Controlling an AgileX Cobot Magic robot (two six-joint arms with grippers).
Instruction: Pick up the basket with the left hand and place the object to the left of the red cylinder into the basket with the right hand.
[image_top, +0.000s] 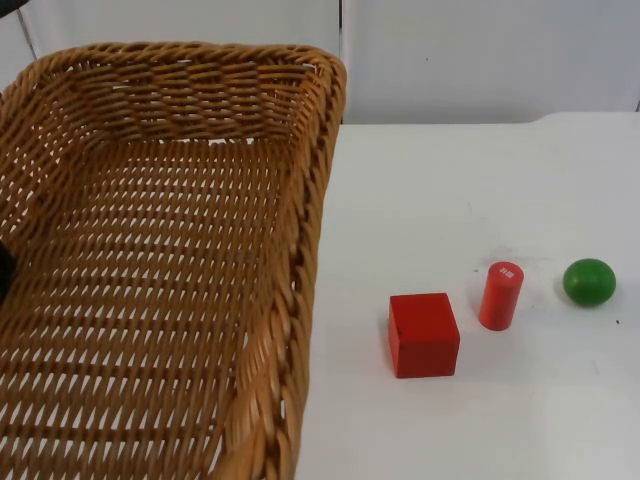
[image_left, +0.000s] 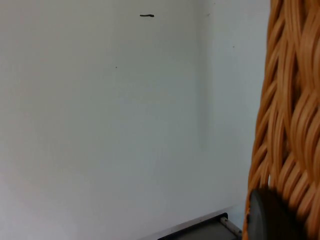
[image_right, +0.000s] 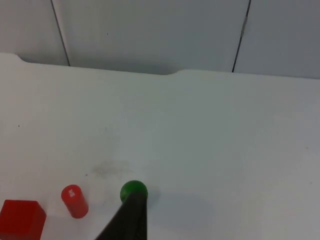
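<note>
Three pieces right of basket (image_top: 150, 300) rim: red cube (image_top: 424, 335), red cylinder (image_top: 500, 295), green ball (image_top: 589, 281).

The white table (image_top: 480, 180) runs back to the grey wall (image_top: 480, 50). On it sit a red cube (image_top: 424, 335), a red cylinder (image_top: 500, 295) (standing upright) and a green ball (image_top: 589, 281).

Count on my tabletop (image_top: 480, 180): 1 wicker basket (image_top: 150, 280), 1 red cube (image_top: 424, 335), 1 red cylinder (image_top: 500, 296), 1 green ball (image_top: 589, 282). Four items total.
</note>
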